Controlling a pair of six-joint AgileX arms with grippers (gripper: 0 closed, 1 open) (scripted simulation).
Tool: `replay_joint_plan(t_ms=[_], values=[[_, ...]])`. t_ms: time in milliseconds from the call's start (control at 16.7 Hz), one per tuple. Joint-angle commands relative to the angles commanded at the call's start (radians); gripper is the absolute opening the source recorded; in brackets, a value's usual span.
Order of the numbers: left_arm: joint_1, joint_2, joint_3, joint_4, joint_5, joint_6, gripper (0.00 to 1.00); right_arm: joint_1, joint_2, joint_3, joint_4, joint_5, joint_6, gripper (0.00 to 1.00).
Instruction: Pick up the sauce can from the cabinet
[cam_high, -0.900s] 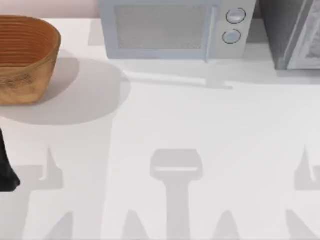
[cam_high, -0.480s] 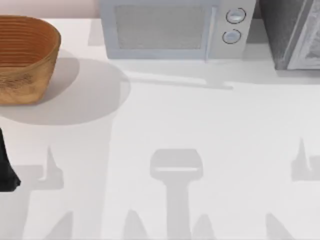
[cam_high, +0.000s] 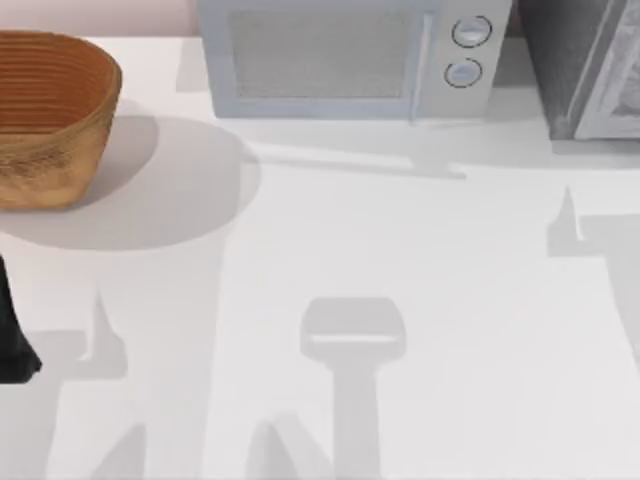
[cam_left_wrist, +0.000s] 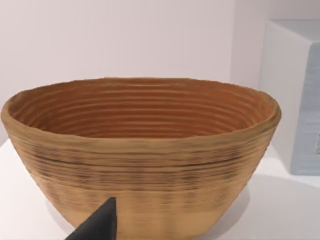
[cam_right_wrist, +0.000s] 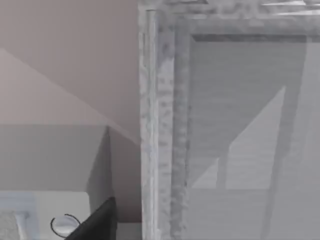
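The cabinet (cam_high: 580, 70) stands at the table's far right corner, grey and speckled, with a pale framed door panel. In the right wrist view the cabinet (cam_right_wrist: 165, 125) looms close, its door panel crossed by shadows. The sauce can is out of view. A dark piece of my right gripper (cam_right_wrist: 95, 222) juts in at the right wrist view's edge, and its shadow lies on the table just in front of the cabinet. My left arm (cam_high: 12, 340) is parked at the table's left edge, and a dark tip of my left gripper (cam_left_wrist: 97, 225) points at the basket.
A woven brown basket (cam_high: 50, 115) sits at the far left, also close in the left wrist view as the basket (cam_left_wrist: 140, 155). A light-grey microwave (cam_high: 345, 60) with two round knobs stands at the back centre, left of the cabinet.
The right arm's shadow has slid from the table's front right up toward the cabinet. The left arm, the basket and the microwave have not moved.
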Motion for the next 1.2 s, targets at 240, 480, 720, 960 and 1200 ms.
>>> replay_joint_plan(t_ms=[240, 480, 720, 960, 1200], values=[[0.0, 0.0, 0.0, 0.0, 0.0, 0.0, 1.0, 0.039, 0.291, 0.389, -0.094, 0.043, 0.002, 1.0], [0.0, 0.0, 0.0, 0.0, 0.0, 0.0, 1.0, 0.071, 0.52, 0.705, -0.166, 0.076, 0.006, 1.0], [0.0, 0.0, 0.0, 0.0, 0.0, 0.0, 1.0, 0.09, 0.644, 0.874, -0.205, 0.094, 0.01, 1.0], [0.0, 0.0, 0.0, 0.0, 0.0, 0.0, 1.0, 0.092, 0.66, 0.895, -0.209, 0.096, 0.01, 1.0], [0.0, 0.0, 0.0, 0.0, 0.0, 0.0, 1.0, 0.077, 0.674, 0.906, -0.208, 0.092, 0.012, 1.0]])
